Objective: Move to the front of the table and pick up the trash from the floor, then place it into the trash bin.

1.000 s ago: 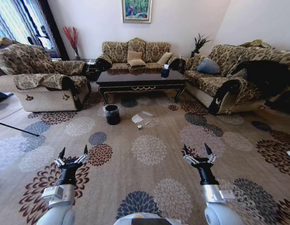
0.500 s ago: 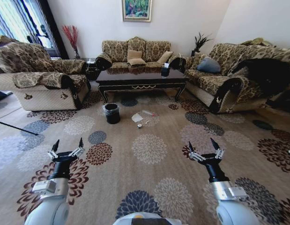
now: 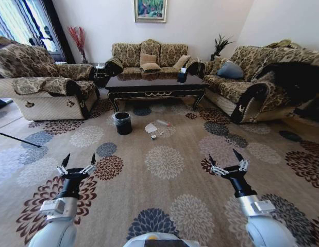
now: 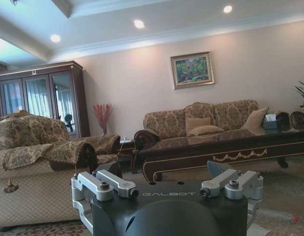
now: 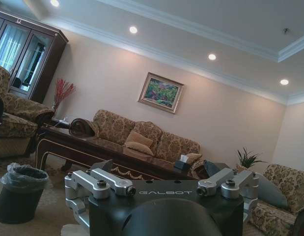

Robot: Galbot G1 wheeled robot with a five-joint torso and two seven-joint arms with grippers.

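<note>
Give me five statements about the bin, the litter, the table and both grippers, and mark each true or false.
1. The trash bin stands on the floor in front of the table. True.
2. The trash is already inside the bin. False: the paper, bottle and can lie on the carpet beside it.
3. The left gripper holds the paper. False: it is open and empty, low over the carpet, far from the litter.
4. The right gripper is open and holds nothing. True.
5. The bin stands on the tabletop. False: it stands on the carpet below the table's front edge.
</note>
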